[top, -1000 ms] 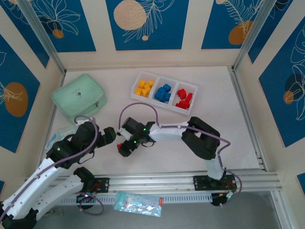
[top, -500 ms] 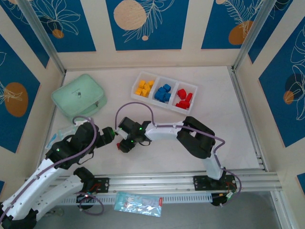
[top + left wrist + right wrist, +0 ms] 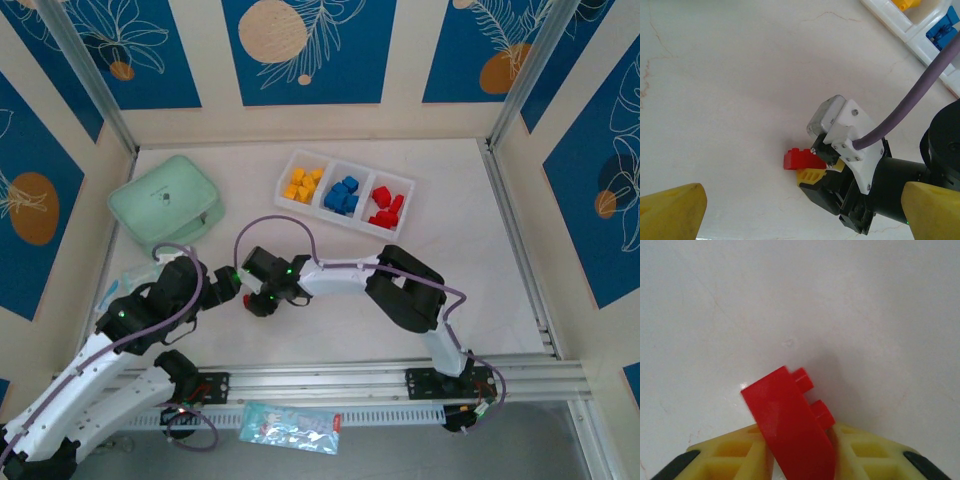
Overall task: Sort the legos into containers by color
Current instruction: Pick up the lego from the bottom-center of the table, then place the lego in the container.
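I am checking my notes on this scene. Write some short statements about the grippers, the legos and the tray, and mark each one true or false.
1. The right gripper is closed on a red lego. True.
2. The left gripper holds a yellow lego. False: its jaws stand wide open and hold nothing.
3. In the tray, the blue legos lie in the middle compartment. True.
4. The mint-green case stands to the right of the tray in the top view. False: it stands to the left of the tray, apart from it.
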Controlling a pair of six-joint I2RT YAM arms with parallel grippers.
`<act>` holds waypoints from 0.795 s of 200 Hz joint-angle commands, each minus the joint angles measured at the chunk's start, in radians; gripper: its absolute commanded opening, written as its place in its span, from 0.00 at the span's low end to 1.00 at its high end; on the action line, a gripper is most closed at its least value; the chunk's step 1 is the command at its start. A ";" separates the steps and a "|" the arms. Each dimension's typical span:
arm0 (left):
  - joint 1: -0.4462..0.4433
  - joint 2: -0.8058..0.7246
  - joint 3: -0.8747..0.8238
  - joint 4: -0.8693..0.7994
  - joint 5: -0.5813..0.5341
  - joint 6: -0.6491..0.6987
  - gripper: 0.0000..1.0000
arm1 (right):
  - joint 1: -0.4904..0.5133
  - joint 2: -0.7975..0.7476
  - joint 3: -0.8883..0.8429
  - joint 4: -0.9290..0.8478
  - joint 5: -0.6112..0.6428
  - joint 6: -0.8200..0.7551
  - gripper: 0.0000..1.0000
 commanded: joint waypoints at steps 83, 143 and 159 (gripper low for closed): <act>0.015 0.001 0.026 -0.010 -0.008 0.021 0.99 | -0.046 -0.148 -0.053 -0.001 0.034 0.048 0.17; 0.015 0.106 0.063 0.155 0.107 0.126 0.99 | -0.264 -0.356 -0.119 -0.171 0.165 0.176 0.16; 0.016 0.158 0.071 0.218 0.155 0.151 0.99 | -0.350 -0.420 -0.133 -0.217 0.197 0.215 0.16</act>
